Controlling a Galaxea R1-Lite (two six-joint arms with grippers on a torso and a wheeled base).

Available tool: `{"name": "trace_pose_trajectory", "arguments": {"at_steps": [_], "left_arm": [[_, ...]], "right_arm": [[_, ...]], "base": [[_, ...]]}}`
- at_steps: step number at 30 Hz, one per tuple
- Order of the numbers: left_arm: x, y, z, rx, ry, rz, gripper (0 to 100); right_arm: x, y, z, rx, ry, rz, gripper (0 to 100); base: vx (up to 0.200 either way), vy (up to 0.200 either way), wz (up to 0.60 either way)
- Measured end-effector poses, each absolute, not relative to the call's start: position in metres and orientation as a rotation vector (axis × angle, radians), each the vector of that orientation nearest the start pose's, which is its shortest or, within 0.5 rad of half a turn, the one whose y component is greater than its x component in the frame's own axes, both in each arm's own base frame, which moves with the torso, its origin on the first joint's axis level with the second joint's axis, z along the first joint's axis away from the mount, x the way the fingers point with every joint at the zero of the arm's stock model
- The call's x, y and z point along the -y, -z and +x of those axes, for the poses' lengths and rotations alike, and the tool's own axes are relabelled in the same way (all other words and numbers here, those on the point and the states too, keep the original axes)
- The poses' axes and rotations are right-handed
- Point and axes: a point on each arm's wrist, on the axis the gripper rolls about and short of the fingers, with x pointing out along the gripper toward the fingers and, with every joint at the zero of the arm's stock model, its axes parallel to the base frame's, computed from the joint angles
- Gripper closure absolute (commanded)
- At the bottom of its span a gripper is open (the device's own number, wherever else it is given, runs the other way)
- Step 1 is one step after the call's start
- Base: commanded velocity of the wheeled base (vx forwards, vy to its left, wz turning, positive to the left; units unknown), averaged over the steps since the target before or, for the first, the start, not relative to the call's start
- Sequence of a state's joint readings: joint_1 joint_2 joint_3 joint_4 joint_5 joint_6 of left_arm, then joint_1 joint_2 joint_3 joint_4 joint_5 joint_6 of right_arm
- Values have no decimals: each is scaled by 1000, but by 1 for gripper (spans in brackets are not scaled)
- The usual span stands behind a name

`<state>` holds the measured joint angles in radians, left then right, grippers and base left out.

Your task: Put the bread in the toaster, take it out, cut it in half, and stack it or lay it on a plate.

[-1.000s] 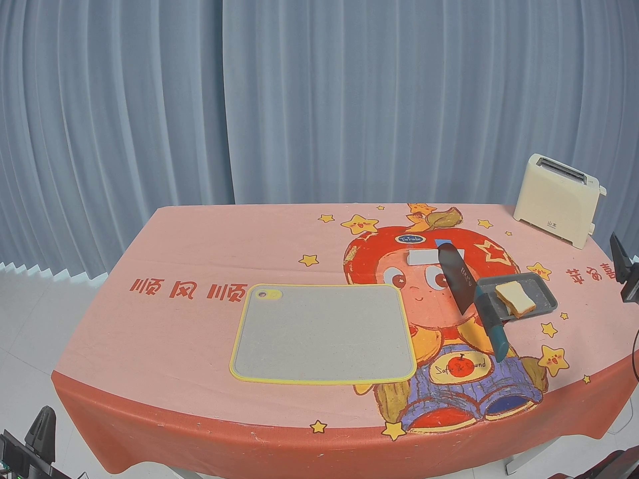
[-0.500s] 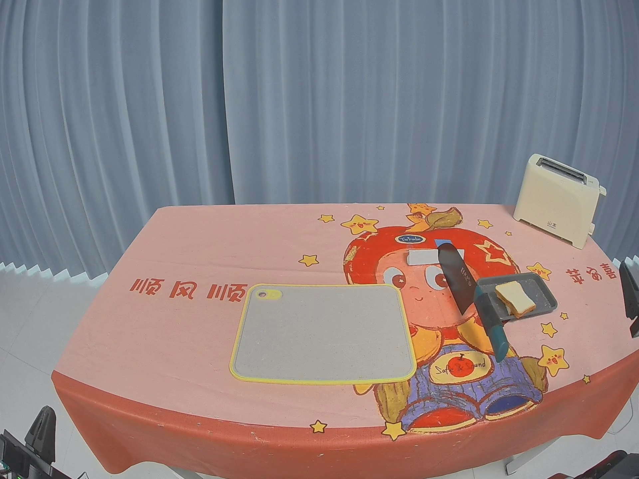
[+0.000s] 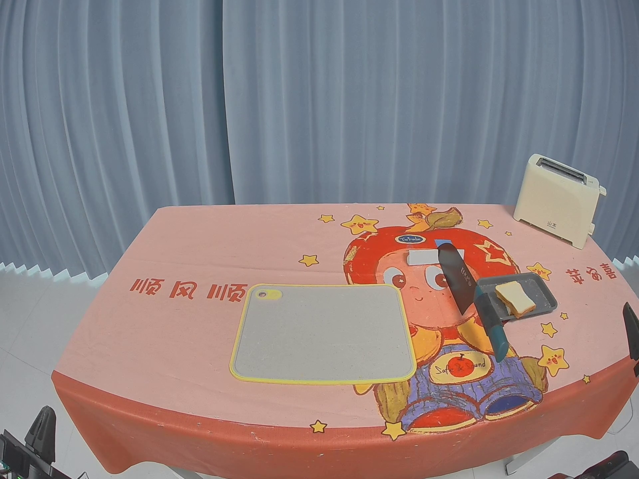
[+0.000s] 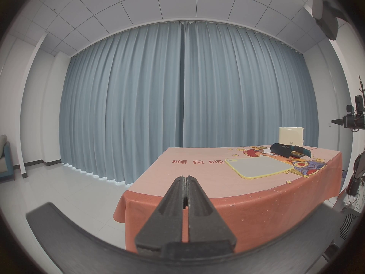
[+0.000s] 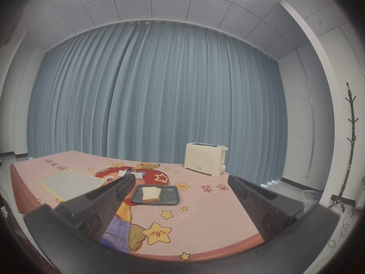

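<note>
A slice of bread [image 3: 516, 299] lies on a small grey tray [image 3: 542, 291] at the right of the table. The cream toaster [image 3: 559, 199] stands at the far right corner with its slots empty. A knife [image 3: 474, 292] with a dark blade and teal handle rests against the tray's left edge. My right gripper [image 5: 180, 180] is open and empty, off the table's right edge, nearer me than the bread [image 5: 151, 194] and the toaster [image 5: 204, 158]. My left gripper [image 4: 186, 185] is shut on nothing, low and off the table's front left corner.
A grey cutting board [image 3: 324, 332] with a yellow rim lies at the table's front middle. A small white card [image 3: 426, 256] sits behind the knife. Curtains hang behind the table, and a coat stand [image 5: 349, 141] stands by the right wall.
My right gripper has slid down the right edge of the head view, back toward the table's near side. The bread, knife and left arm have not moved.
</note>
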<state>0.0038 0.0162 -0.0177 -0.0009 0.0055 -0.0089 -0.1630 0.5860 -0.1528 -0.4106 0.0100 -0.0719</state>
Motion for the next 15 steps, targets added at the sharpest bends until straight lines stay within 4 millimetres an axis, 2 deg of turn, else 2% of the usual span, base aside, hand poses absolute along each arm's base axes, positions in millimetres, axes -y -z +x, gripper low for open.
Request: {"name": "trace_pose_trajectory", "arguments": {"at_steps": [7,15], "left_arm": [[0,-81,-23,2,-10,-9,100],[0,-81,-23,3,-9,-9,100]], "right_arm": [[4,-165,26,44,148,-76,0],[3,-153,20,47,146,-76,0]], "base": [[0,0,0],[0,0,0]]}}
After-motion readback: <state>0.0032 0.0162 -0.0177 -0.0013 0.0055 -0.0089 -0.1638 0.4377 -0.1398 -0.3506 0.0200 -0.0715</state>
